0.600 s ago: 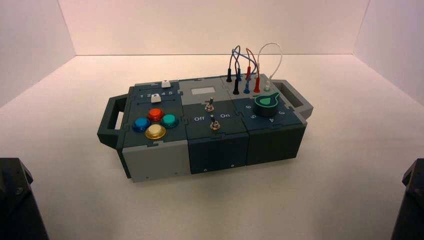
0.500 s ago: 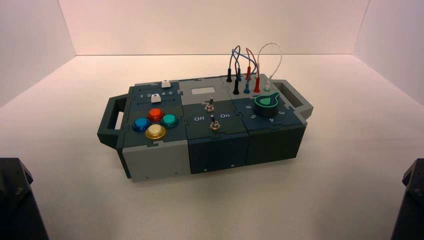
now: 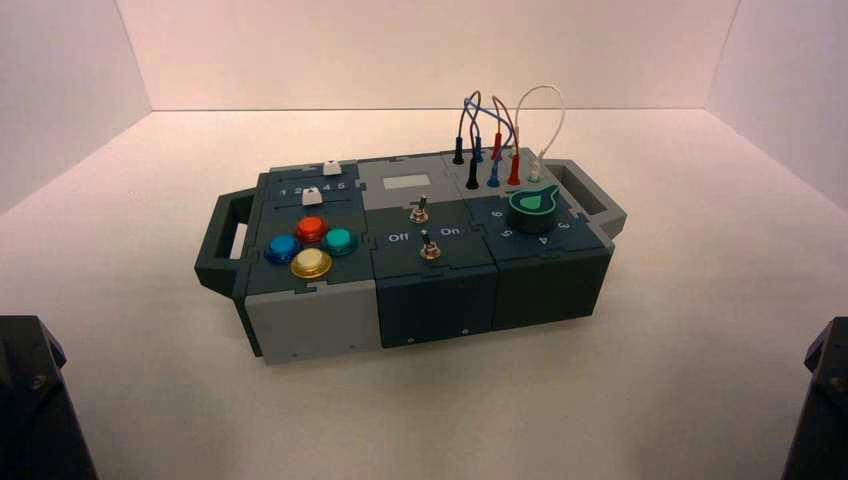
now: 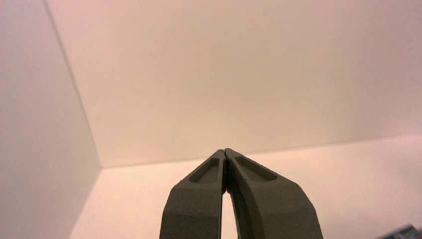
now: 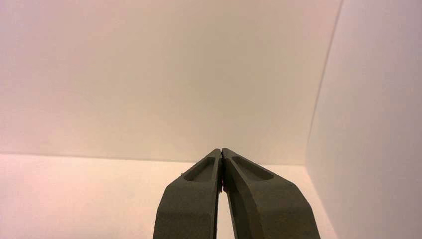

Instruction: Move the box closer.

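Observation:
The box [image 3: 440, 290] stands mid-table, turned a little, with a dark handle [image 3: 222, 245] on its left and a grey handle [image 3: 590, 195] on its right. On top are four coloured buttons [image 3: 310, 245], two toggle switches [image 3: 425, 228], a green dial [image 3: 533, 203] and plugged coloured wires [image 3: 495, 140]. My left arm [image 3: 35, 400] is parked at the near left corner and my right arm [image 3: 820, 400] at the near right corner, both far from the box. My left gripper [image 4: 226, 153] is shut and empty. My right gripper [image 5: 221, 151] is shut and empty.
White walls [image 3: 420, 50] enclose the table at the back and both sides. Two white sliders [image 3: 320, 182] sit at the box's back left. A corner of the box [image 4: 405, 232] shows at the edge of the left wrist view.

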Controlling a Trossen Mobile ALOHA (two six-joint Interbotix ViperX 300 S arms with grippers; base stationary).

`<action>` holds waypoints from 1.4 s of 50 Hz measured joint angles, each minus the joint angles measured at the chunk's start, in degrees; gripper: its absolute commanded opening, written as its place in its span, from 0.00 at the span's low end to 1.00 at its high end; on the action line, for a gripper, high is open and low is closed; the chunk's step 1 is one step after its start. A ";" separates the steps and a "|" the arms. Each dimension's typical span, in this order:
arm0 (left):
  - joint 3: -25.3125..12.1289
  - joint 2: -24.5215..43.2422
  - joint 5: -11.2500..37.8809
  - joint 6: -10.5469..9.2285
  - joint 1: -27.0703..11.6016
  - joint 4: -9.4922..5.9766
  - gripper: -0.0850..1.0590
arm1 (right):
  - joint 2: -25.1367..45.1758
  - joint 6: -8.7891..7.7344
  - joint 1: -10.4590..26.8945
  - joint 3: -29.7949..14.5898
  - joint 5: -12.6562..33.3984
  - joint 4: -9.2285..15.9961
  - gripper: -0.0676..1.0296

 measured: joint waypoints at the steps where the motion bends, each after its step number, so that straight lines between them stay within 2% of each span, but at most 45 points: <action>1: -0.26 0.62 0.53 0.00 -0.35 0.00 0.05 | 0.18 0.00 0.44 -0.18 0.62 0.00 0.04; 6: -1.23 2.99 2.46 -0.09 -1.58 0.00 0.05 | 0.97 0.00 2.02 -1.23 3.08 0.00 0.04; 10: -3.25 7.56 5.71 0.00 -3.96 0.00 0.05 | 2.64 -0.09 5.80 -3.16 7.56 0.00 0.04; 17: -6.15 14.06 10.46 0.00 -6.94 0.00 0.05 | 5.10 -0.18 10.72 -4.92 11.95 0.00 0.04; 24: -9.40 19.42 15.29 -0.18 -8.79 -0.53 0.05 | 7.21 -0.18 13.01 -6.50 15.03 0.18 0.04; 31: -12.92 25.93 20.65 -0.35 -10.55 -1.05 0.05 | 11.78 -0.18 15.47 -9.76 20.21 0.53 0.04; 39: -16.17 30.41 23.03 -0.26 -12.04 -1.14 0.05 | 17.93 -0.18 17.23 -13.45 25.49 0.88 0.04; 49: -21.09 36.56 24.61 -0.88 -13.71 -1.58 0.05 | 27.77 -0.26 19.16 -20.74 32.78 1.05 0.04; 62: -24.26 40.87 24.87 -0.97 -14.68 -1.76 0.05 | 35.42 -0.62 19.69 -26.46 36.39 1.14 0.04; 68: -28.13 47.90 25.14 -1.23 -14.94 -2.46 0.05 | 44.56 -1.14 20.39 -33.31 38.50 1.67 0.04; 69: -28.56 48.87 25.22 -1.32 -14.94 -2.55 0.05 | 47.55 -1.23 20.92 -35.51 38.76 1.76 0.04; 70: -28.92 49.75 25.31 -1.32 -15.03 -2.64 0.05 | 47.90 -1.23 21.01 -35.77 38.76 1.76 0.04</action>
